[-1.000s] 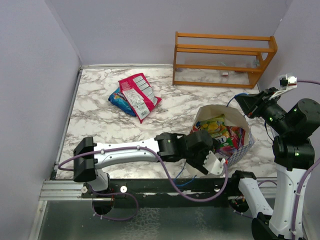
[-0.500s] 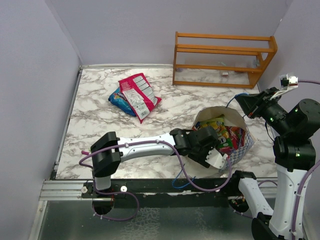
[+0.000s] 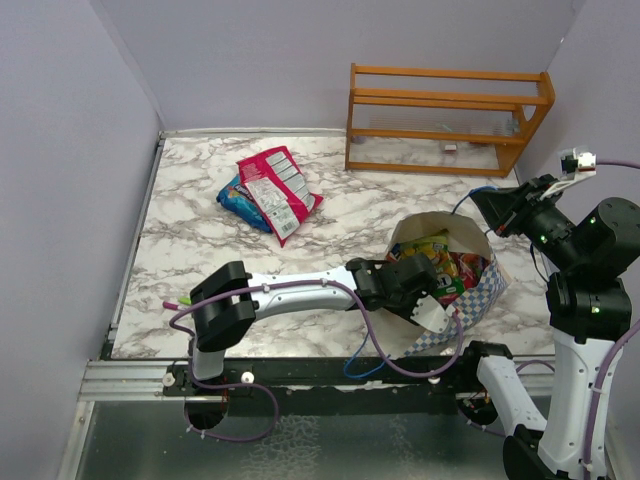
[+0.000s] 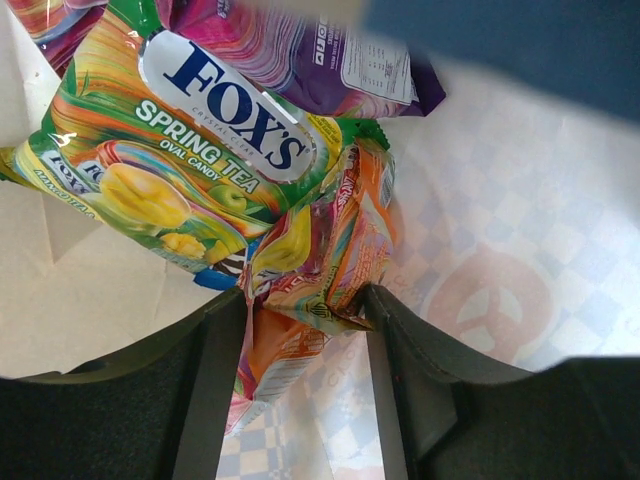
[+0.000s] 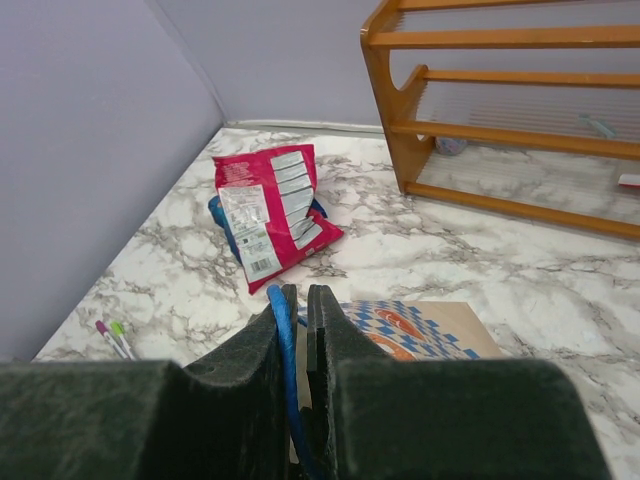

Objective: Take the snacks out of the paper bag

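The paper bag, blue-and-white chequered, stands open at the front right and holds several snacks. My left gripper reaches inside it; in the left wrist view the gripper is shut on an orange, multicoloured packet. A green Fox's packet and a purple packet lie just beyond it. My right gripper is shut on the bag's blue cord handle and holds it up above the bag. A red-pink packet lies on a blue chip bag on the table at the back left.
An orange wooden rack stands at the back right, against the wall. Pink and green pens lie at the table's front left edge. Purple walls close in the left, back and right sides.
My left arm has stretched to the right and pushed its gripper deeper into the bag, onto the packets. The right arm has held still with the cord.
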`<action>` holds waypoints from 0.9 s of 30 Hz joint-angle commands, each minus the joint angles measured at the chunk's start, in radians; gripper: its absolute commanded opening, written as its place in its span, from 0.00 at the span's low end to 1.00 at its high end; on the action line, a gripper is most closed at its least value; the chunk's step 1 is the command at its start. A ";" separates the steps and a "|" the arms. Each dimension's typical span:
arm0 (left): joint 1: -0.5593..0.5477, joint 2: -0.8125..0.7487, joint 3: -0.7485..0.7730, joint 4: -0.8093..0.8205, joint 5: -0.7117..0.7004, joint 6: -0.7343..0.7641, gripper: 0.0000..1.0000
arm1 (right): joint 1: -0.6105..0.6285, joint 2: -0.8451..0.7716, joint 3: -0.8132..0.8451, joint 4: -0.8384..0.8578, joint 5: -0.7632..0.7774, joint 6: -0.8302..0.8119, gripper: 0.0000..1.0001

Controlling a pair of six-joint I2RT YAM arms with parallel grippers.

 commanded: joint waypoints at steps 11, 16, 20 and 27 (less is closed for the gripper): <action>0.003 -0.023 0.011 -0.004 0.044 -0.020 0.32 | 0.008 -0.012 0.032 -0.006 -0.010 -0.004 0.11; 0.003 -0.108 -0.036 0.050 0.051 -0.034 0.10 | 0.008 -0.014 0.028 -0.006 -0.008 -0.005 0.11; 0.003 -0.178 -0.083 0.083 0.052 -0.037 0.03 | 0.008 -0.014 0.029 -0.007 -0.006 -0.006 0.11; 0.003 -0.298 -0.105 0.109 0.016 -0.066 0.00 | 0.008 -0.014 0.033 -0.011 -0.002 -0.008 0.11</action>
